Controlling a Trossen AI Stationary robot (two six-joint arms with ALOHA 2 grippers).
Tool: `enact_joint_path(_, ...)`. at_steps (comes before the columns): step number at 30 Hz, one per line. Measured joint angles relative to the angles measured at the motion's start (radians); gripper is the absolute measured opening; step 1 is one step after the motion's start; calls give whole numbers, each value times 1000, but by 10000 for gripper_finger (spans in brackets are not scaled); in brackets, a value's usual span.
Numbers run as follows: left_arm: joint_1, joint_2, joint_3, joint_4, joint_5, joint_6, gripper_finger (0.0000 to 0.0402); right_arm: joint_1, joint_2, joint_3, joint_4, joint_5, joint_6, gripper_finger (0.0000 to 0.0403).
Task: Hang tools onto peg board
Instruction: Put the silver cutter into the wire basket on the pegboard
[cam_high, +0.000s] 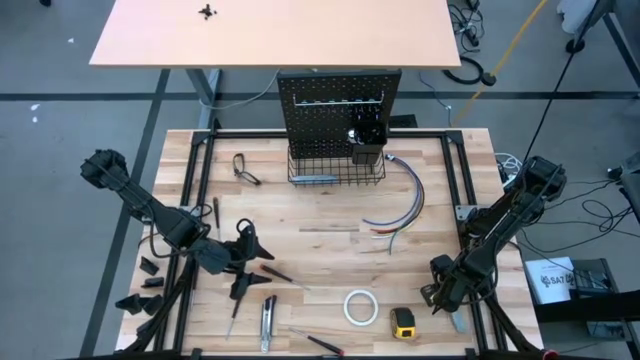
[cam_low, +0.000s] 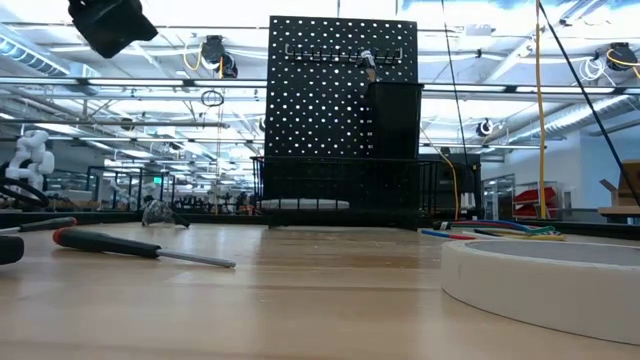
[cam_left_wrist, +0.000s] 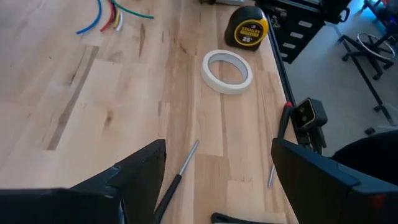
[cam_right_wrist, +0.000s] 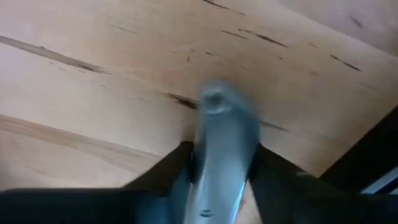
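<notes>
The black peg board (cam_high: 338, 110) stands upright at the table's far edge, with a wire basket (cam_high: 335, 172) at its foot. My right gripper (cam_high: 447, 297) is low at the near right corner, shut on a grey utility knife (cam_right_wrist: 221, 134). My left gripper (cam_high: 245, 262) hovers open at the near left, above red-and-black screwdrivers (cam_high: 262, 270); one shaft (cam_left_wrist: 186, 158) shows between its fingers. A white tape roll (cam_high: 361, 307), a yellow tape measure (cam_high: 403, 321) and a second grey knife (cam_high: 268, 322) lie flat near the front edge. Pliers (cam_high: 245, 168) lie at the far left. My right gripper pinches the grey utility knife by its two long sides (cam_right_wrist: 202, 158) between its two fingers, which point steeply down from above. One rounded end of the knife (cam_right_wrist: 217, 102) sticks out past the fingertips over the wood. I cannot tell whether the knife is lifted off the table.
A bundle of curved coloured wires (cam_high: 400, 205) lies right of the basket. A black frame rail (cam_high: 462, 200) runs along the table's right side, close to my right gripper. The middle of the wooden table (cam_high: 320, 240) is bare.
</notes>
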Motion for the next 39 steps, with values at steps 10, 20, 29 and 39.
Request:
enact_joint_path(10,6,0,0,101,-11,-23,292,-40,9,107,-121,121,-57,113)
enact_joint_path(20,62,0,1,314,-64,68,292,-148,9,365,-402,511,-190,113)
enact_joint_path(29,135,0,1,505,-64,81,292,-231,6,638,-624,927,-431,113)
enact_joint_path(39,189,0,4,658,-58,81,292,-326,6,727,-349,1123,-1054,113)
